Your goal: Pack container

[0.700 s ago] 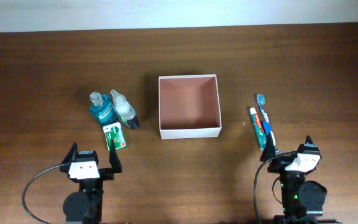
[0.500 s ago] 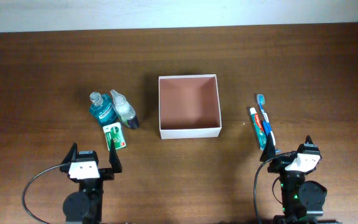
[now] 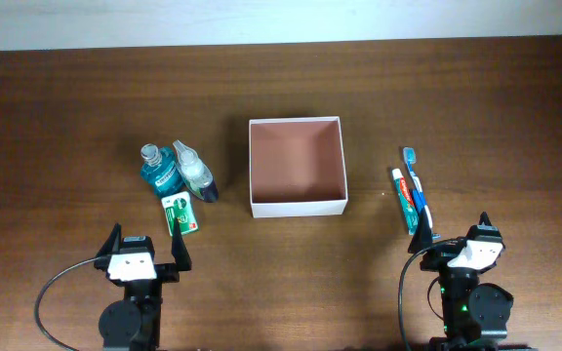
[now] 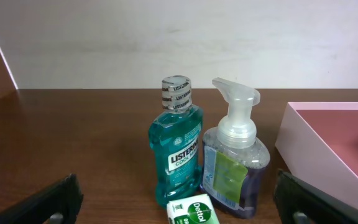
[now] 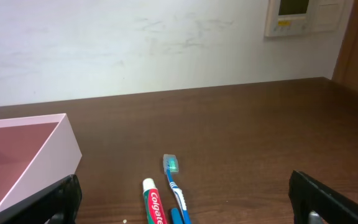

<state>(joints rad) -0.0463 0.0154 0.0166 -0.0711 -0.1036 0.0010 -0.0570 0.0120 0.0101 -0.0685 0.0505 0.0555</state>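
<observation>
The job has not really started. The container [image 3: 299,207] has nothing in it; only its reddish-brown floor shows. All six things sit out on the counter [image 3: 66,107], so all the packing is left to do.

The left end effector [image 3: 148,246] is spread wide and holds nothing. The right end effector [image 3: 455,234] is also spread wide and holds nothing. Both sit raised, at the near edge of the counter.

The container is ahead of the left end effector and off to its right. For the right end effector it is ahead and off to the left.

Right in front of the left end effector lies a small green soap box [image 3: 180,214]. It is the closest thing. Just behind it stand a blue-green mouthwash bottle [image 3: 159,173] and a clear pump bottle [image 3: 194,173]. The two bottles stand very close, maybe touching. I think grabbing one could bump the other. The soap box also sits in the way of reaching them.

In front of the right end effector, a little to its left, lie a toothpaste tube [image 3: 404,200] and two blue toothbrushes [image 3: 416,180]. They lie side by side and flat, so picking up just one may be tricky. Nothing sits between these things and the container.
</observation>
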